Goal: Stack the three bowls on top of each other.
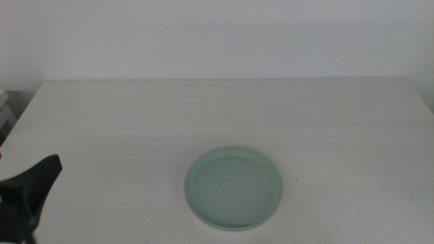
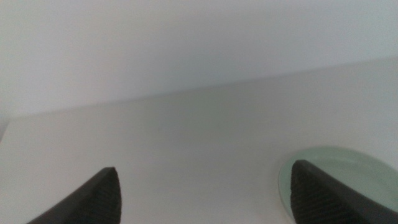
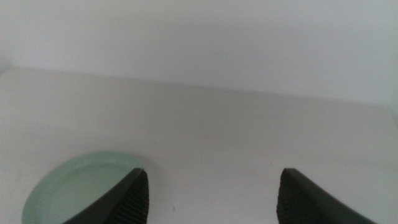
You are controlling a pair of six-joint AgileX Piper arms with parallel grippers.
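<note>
Mint green bowl (image 1: 234, 188) tops the stack on the surface (image 1: 135, 122). Keep left hand (image 2: 205, 193) and right hand (image 3: 211, 193) spread, empty, well clear.

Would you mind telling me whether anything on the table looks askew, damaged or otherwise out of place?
Nothing stands out. The mint green bowl sits level on the table, a pale rim showing just beneath its near edge, so it seems to rest squarely on another dish. Both tools are open and clear of it.
</note>
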